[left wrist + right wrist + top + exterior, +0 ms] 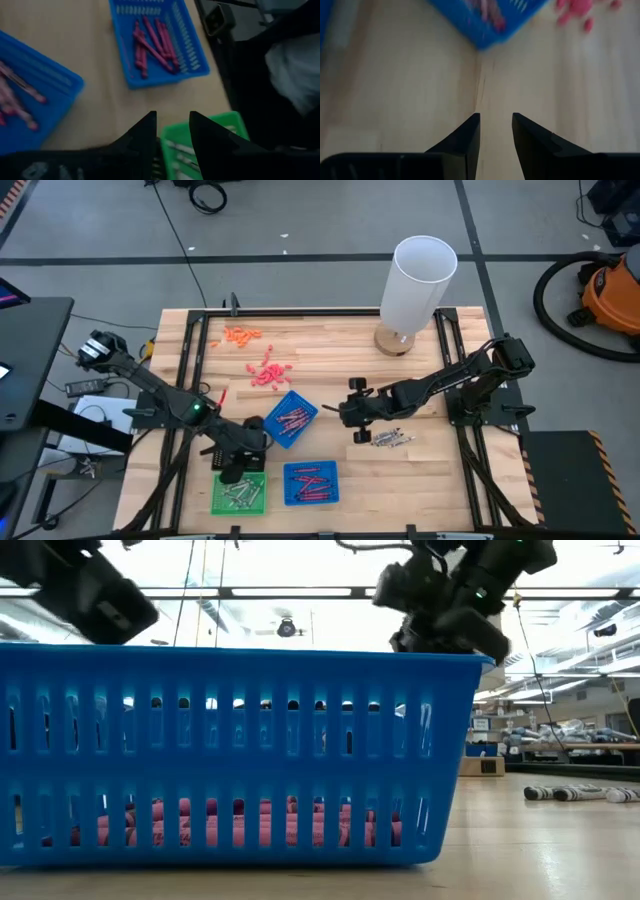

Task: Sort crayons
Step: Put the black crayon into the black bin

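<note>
Left gripper point(171, 135): two dark fingers point(142, 137) parted, a clear gap between them, nothing held. Directly under the tips, green tray point(220, 125) with grey-silver crayons point(182, 150) inside. At 12 o'clock from the gripper, blue tray point(190, 67) holding red-maroon crayons point(152, 45). At 9–10 o'clock, second blue tray point(55, 82), also with reddish sticks point(20, 85). Wooden table point(105, 100) between the trays.

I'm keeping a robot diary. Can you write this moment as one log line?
left gripper: open, empty, over green tray | right gripper: open, empty, beside grey crayons | red crayons: in blue trays
</note>
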You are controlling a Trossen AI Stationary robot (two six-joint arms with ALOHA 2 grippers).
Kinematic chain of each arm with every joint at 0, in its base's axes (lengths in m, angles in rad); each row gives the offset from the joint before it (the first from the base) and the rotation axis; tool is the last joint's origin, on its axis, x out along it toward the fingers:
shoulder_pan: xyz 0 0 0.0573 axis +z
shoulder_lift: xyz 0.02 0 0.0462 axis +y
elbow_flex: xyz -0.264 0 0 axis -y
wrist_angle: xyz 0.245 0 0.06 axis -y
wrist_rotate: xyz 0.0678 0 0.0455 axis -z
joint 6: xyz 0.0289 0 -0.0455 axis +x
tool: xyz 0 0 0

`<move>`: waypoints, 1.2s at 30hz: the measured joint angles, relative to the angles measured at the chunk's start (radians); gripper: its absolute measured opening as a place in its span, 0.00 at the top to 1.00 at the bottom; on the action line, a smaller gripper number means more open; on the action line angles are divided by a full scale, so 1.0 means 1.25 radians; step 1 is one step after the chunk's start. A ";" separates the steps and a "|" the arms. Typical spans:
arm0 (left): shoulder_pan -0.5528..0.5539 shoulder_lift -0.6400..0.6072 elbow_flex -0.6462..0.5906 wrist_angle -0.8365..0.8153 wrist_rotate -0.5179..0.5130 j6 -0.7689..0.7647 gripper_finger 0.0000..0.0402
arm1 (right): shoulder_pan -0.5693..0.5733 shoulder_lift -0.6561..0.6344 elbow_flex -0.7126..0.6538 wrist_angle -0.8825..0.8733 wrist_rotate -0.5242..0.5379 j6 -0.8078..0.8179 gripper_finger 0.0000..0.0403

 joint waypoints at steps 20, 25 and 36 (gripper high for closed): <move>0.127 0.000 0.000 0.055 -0.071 0.334 0.69 | 0.015 0.000 0.000 -0.520 -0.225 0.212 0.70; 0.133 0.000 0.000 0.050 -0.074 0.342 0.69 | 0.037 0.000 -0.006 -0.468 -0.246 0.217 0.70; 0.131 0.000 0.000 0.041 -0.073 0.342 0.69 | 0.070 0.000 -0.063 -0.338 -0.258 0.233 0.70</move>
